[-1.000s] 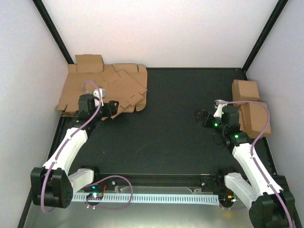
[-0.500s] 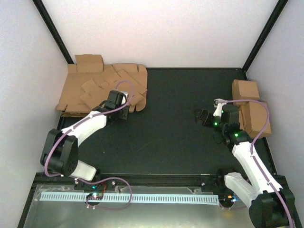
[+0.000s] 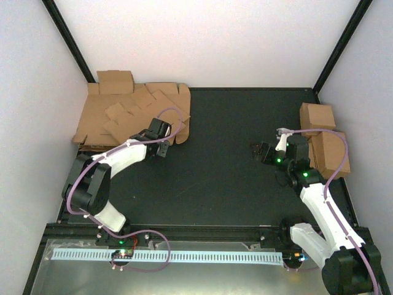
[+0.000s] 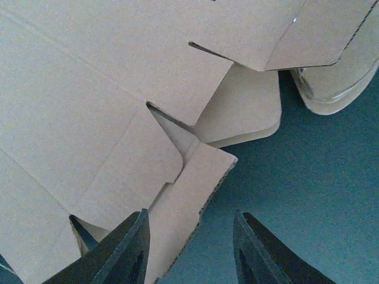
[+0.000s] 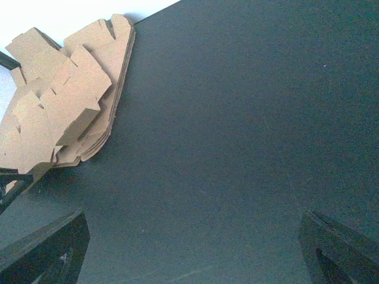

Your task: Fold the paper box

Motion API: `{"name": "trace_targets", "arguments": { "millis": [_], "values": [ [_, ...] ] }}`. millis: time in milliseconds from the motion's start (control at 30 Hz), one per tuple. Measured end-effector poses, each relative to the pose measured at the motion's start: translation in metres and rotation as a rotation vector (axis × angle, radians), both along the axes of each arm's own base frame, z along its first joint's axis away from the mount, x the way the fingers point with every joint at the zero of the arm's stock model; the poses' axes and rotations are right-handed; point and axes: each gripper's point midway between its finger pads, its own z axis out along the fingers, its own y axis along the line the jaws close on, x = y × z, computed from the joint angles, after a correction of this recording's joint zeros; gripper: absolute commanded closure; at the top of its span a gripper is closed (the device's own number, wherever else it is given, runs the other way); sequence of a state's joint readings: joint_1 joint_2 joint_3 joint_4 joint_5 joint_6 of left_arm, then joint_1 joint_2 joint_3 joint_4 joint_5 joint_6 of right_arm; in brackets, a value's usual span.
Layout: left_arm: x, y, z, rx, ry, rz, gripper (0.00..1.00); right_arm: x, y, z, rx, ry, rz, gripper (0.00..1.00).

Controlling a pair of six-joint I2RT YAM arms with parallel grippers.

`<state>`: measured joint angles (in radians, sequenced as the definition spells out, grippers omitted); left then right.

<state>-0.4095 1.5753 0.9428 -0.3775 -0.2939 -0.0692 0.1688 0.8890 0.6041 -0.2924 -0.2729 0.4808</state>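
Black table (image 3: 233,184): left tool (image 4: 190,251) half-open over paper box (image 4: 198,189); right tool (image 5: 192,245) wide

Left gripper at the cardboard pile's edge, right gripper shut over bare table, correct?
No. The right wrist view shows the right gripper open, jaws wide apart, over bare table. The left gripper is at the edge of the cardboard pile.

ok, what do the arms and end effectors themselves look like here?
Both arms have white link shells with black joint housings: left arm, right arm. A lilac cable loops along each. Green lights glow near the right arm's wrist. The left end effector and right end effector have dark, wedge-shaped fingers.
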Motion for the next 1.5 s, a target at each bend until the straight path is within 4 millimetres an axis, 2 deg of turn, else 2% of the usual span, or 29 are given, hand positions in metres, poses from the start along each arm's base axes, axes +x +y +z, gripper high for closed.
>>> {"name": "trace_targets", "arguments": {
  "millis": [67, 167, 233, 367, 500, 667, 833, 1000, 1133, 1367, 1500],
  "values": [
    [0.003, 0.002, -0.002, 0.018, 0.004, 0.008, 0.71, 0.000, 0.000, 0.000, 0.000, 0.001, 0.000, 0.00],
    [0.005, 0.004, -0.004, 0.038, 0.009, 0.015, 0.90, 0.000, 0.000, 0.000, -0.001, 0.002, 0.000, 0.00],
    [0.006, 0.005, -0.005, 0.053, 0.015, 0.018, 0.98, 0.000, 0.000, 0.000, -0.001, 0.003, 0.000, 0.00],
    [0.005, 0.005, -0.001, 0.078, 0.016, 0.016, 0.98, -0.001, 0.000, -0.001, -0.001, 0.005, 0.000, 0.00],
    [0.001, -0.007, 0.010, 0.069, 0.005, -0.001, 0.96, -0.001, 0.000, -0.001, 0.004, 0.007, -0.003, 0.00],
    [-0.007, -0.035, 0.016, 0.004, 0.002, -0.037, 0.83, -0.001, 0.003, -0.001, 0.022, 0.019, 0.004, 0.00],
    [-0.020, -0.047, -0.009, -0.059, 0.075, -0.046, 0.74, -0.002, 0.004, -0.003, 0.027, 0.028, 0.008, 0.00],
    [-0.037, -0.054, -0.035, -0.076, 0.154, -0.058, 0.73, -0.002, 0.004, -0.002, 0.027, 0.024, 0.007, 0.00],
    [-0.042, -0.065, -0.037, -0.109, 0.162, -0.079, 0.73, -0.002, 0.004, -0.002, 0.028, 0.024, 0.008, 0.00],
    [-0.043, -0.068, -0.046, -0.108, 0.176, -0.077, 0.72, -0.002, 0.008, -0.002, 0.043, 0.027, 0.032, 0.02],
    [-0.043, -0.068, -0.045, -0.112, 0.171, -0.078, 0.59, 0.000, 0.019, -0.007, 0.082, 0.052, 0.078, 0.03]
  ]
}}
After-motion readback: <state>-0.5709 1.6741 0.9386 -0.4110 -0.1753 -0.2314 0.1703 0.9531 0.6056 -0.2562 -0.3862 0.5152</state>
